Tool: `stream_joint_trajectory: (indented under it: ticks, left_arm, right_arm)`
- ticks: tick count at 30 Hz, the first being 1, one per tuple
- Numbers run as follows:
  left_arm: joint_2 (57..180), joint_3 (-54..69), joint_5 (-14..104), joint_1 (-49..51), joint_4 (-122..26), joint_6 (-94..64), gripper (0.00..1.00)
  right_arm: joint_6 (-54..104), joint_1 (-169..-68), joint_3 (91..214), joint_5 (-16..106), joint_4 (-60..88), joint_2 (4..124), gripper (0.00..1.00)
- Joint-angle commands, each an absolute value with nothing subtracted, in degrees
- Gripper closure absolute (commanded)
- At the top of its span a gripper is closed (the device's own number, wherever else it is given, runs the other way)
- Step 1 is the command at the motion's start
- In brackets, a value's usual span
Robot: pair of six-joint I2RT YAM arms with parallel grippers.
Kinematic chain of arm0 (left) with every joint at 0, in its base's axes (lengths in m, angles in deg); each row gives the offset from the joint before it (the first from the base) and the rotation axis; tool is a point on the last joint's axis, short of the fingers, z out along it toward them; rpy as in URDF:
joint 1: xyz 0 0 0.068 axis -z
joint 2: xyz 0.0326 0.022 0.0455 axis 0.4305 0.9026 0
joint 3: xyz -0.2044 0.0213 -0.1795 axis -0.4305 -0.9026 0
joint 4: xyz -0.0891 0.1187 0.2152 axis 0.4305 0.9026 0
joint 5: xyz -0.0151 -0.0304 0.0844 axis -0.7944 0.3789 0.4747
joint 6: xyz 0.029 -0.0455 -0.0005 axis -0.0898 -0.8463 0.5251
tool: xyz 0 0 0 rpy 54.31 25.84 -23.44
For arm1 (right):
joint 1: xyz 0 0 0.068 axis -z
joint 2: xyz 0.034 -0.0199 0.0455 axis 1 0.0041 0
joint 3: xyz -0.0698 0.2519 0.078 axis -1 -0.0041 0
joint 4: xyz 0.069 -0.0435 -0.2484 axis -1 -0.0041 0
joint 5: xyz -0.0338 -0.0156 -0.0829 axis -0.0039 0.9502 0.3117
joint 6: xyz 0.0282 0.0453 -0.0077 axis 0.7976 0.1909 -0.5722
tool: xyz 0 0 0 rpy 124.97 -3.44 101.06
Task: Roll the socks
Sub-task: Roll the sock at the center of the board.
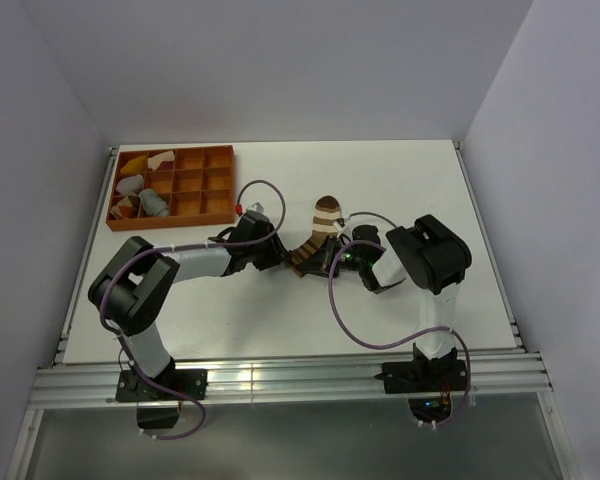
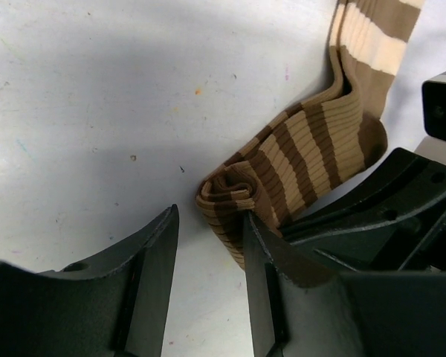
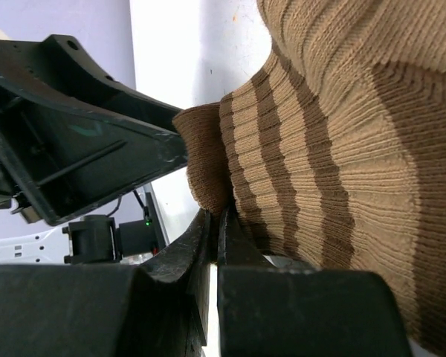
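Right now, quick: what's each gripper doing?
Left gripper: open, at the rolled end of the brown striped sock.
Right gripper: closed, pinching that sock.

White table (image 1: pixel 400 180); striped sock (image 1: pixel 320 225); orange tray (image 1: pixel 170 222)

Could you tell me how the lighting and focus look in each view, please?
Top external: even light, soft shadows, no glare. Left wrist: a broad shadow dims the table; brown striped sock sharp. Right wrist: knit crisp, table behind washed out.

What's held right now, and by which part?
Right pincer is shut on the striped sock, pinching fabric at its rolled end. Left pincer stands open around that roll, not gripping.
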State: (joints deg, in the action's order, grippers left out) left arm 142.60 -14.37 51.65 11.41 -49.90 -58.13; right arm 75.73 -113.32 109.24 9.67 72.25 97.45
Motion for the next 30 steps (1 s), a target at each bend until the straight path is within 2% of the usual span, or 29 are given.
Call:
stream_joint_trajectory:
  ticks: [1,11,30]
  left_arm:
    - [144.26,-14.20,50.56,12.12,-51.54,-58.56,0.55]
    - [139.60,-20.44,51.35,12.20,-60.15,-60.14,0.43]
    - [146.54,-18.86,50.56,11.85,-62.44,-60.15,0.48]
  right_arm:
    - [75.10,-112.80,109.29,9.82,68.97,99.71,1.00]
    - [75.89,-112.35,109.20,9.29,69.58,100.85,1.00]
    - [75.54,-112.18,110.43,8.59,67.65,101.91,1.00]
